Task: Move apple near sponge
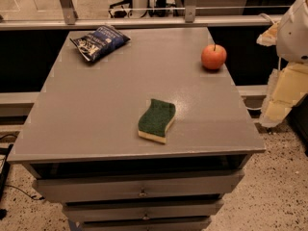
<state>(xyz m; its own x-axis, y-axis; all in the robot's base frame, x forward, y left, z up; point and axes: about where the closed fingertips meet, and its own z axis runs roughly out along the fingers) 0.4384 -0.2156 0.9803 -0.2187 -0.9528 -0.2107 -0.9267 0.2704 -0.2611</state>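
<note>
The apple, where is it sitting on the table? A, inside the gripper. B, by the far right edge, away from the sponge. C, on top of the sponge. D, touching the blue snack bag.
B: the apple sits alone near the table's far right edge, apart from the sponge and the snack bag, while the gripper hangs beyond the table's right side.
</note>
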